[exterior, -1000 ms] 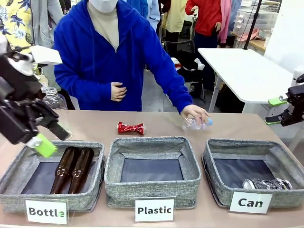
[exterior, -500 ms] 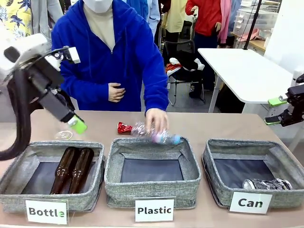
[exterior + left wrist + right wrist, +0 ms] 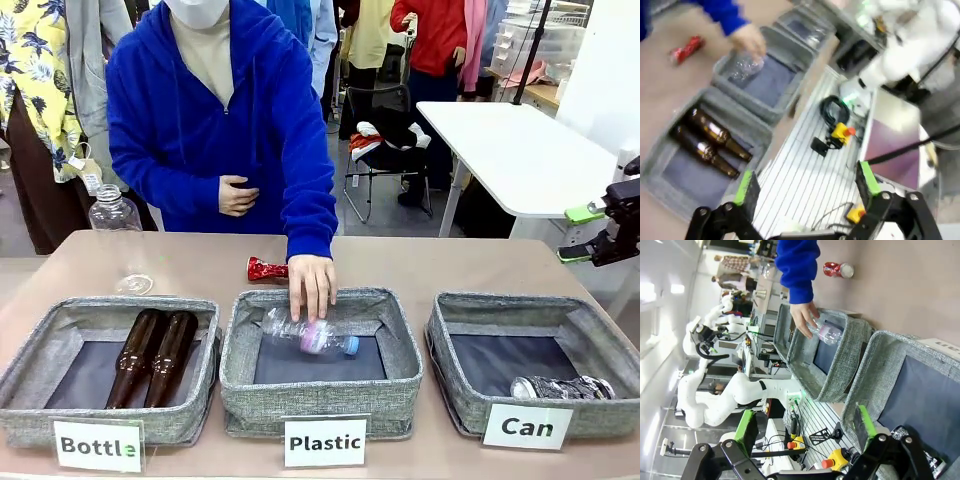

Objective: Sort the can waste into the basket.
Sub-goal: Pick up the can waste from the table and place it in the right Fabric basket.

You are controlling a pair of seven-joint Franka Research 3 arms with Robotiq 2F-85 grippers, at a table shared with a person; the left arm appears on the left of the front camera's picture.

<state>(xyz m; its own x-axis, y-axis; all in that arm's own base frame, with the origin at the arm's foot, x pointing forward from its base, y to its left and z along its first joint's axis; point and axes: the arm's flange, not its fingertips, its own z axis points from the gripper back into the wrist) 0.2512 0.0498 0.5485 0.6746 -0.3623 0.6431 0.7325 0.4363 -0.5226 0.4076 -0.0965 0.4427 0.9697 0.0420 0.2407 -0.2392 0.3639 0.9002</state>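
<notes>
Hovering right pincer (image 3: 580, 234), spread wide.

The right gripper (image 3: 805, 424) hangs with its jaws spread wide and nothing between them. Beyond it, the basket (image 3: 890, 342) holds the silver can (image 3: 935, 466) (partly hidden behind a finger). Over the next bin (image 3: 846, 354), a person's hand (image 3: 804, 317) touches a clear plastic bottle (image 3: 826, 333). The red can (image 3: 837, 270) lies on the table (image 3: 900, 290), apart from both bins.
</notes>
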